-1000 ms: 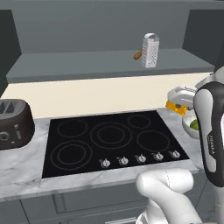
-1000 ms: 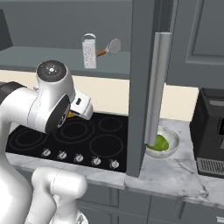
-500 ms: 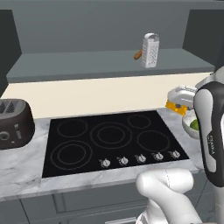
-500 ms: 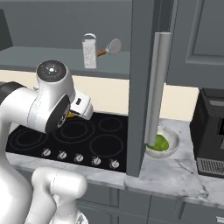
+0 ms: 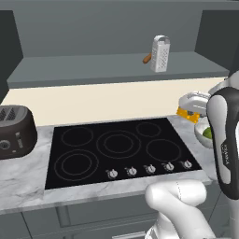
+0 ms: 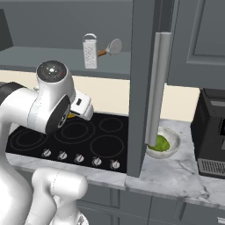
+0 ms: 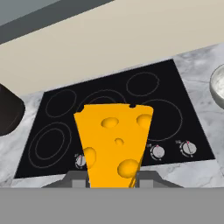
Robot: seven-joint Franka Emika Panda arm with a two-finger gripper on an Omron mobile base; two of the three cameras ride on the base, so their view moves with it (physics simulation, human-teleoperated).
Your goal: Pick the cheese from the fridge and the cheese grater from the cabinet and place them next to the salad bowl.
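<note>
My gripper (image 7: 113, 177) is shut on the cheese (image 7: 114, 144), a yellow-orange wedge with holes, held above the stove's right side. From the left base the cheese (image 5: 187, 114) peeks out under the hand (image 5: 193, 101), just left of the salad bowl (image 5: 204, 133), which my arm partly hides. The salad bowl (image 6: 164, 143) sits on the marble counter right of the stove, holding green pieces. The silver cheese grater (image 5: 160, 53) stands upright on the dark grey cabinet shelf (image 5: 107, 67); the cheese grater (image 6: 90, 52) has a brown-handled utensil beside it. The fridge is out of view.
A black stove (image 5: 119, 149) with front knobs fills the counter's middle. A dark toaster (image 5: 16, 130) stands at its left. The open cabinet door (image 6: 147, 88) hangs edge-on in front of the bowl. A black coffee machine (image 6: 213, 132) stands at the far right.
</note>
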